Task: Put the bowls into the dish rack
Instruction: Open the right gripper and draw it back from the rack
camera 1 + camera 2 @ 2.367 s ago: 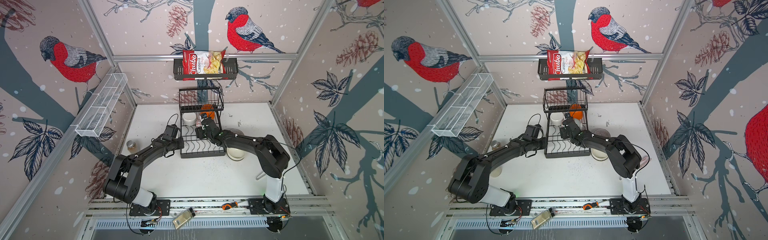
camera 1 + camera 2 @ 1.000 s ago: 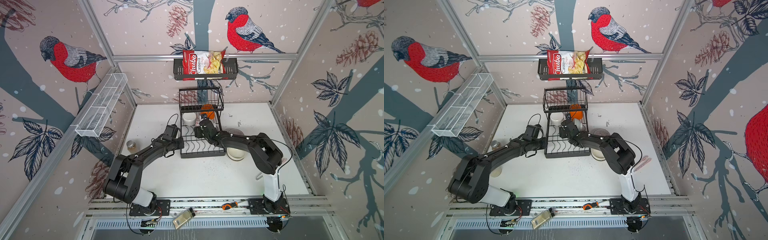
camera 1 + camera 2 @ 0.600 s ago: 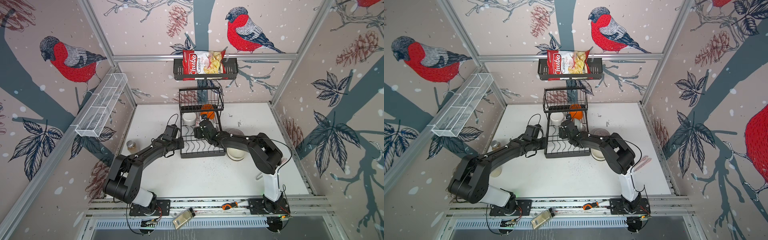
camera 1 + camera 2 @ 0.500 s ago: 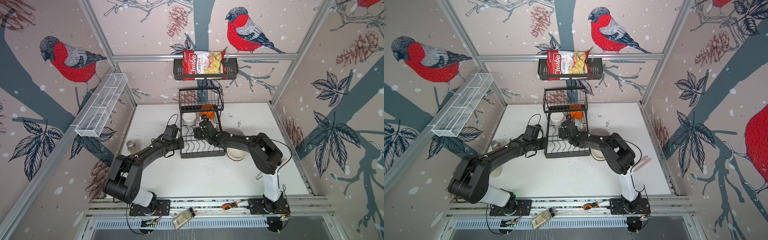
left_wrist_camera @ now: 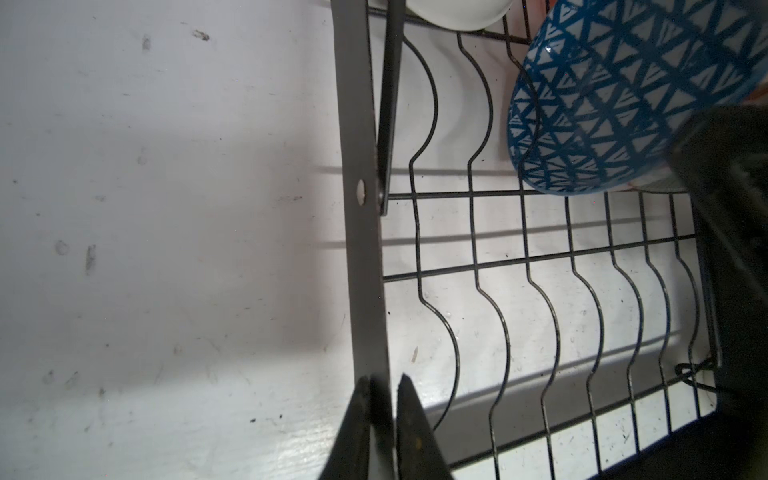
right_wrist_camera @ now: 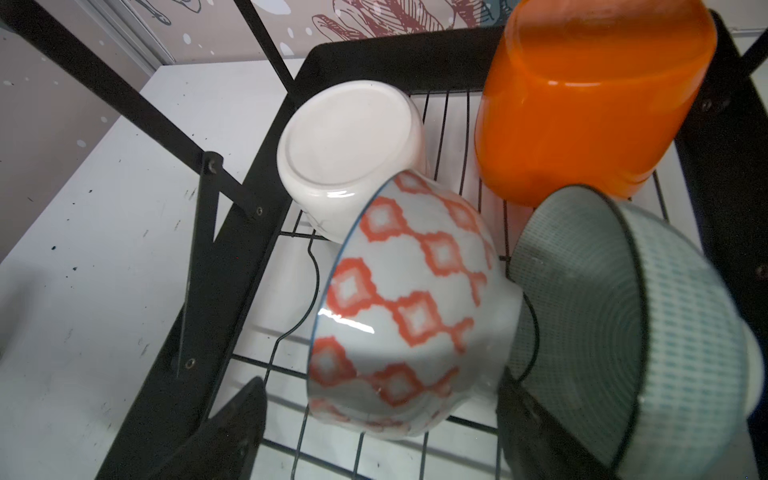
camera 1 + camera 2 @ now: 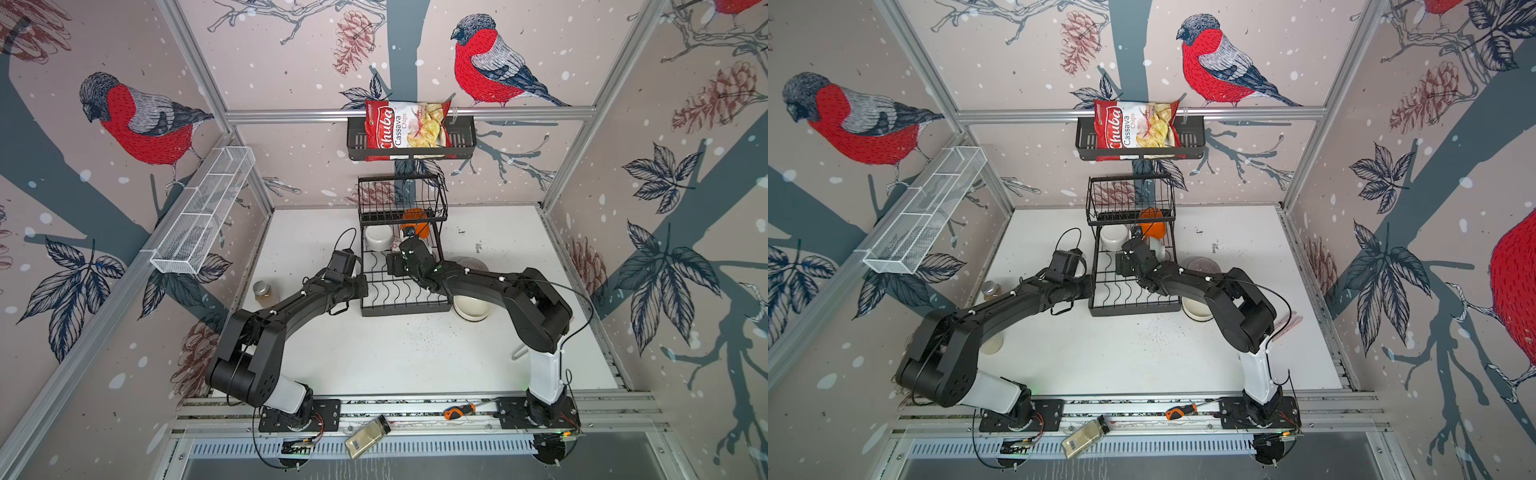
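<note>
The black wire dish rack (image 7: 405, 309) (image 7: 1133, 309) stands mid-table in both top views. On its lower grid, in the right wrist view, are an upturned white bowl (image 6: 349, 145), an orange bowl (image 6: 582, 95), a grey-green ribbed bowl (image 6: 602, 332) and a red-patterned bowl (image 6: 407, 299) lying on its side. My right gripper (image 6: 381, 380) is open, one finger on either side of the red-patterned bowl, with a gap at the left finger (image 6: 232, 424). A blue-patterned bowl (image 5: 623, 95) shows in the left wrist view. My left gripper (image 5: 383, 378) is shut on the rack's side bar (image 5: 357, 232).
A white bowl (image 7: 471, 309) and a ribbed bowl (image 7: 471, 264) sit on the table right of the rack. A jar (image 7: 262, 289) stands left of it. A chips bag (image 7: 409, 129) fills the wall shelf, and a white mesh trough (image 7: 203, 216) hangs on the left wall.
My right gripper's jaws have spread wider around the red-patterned bowl, and its wrist has edged slightly left over the rack. The left arm has stayed put on the rack's side.
</note>
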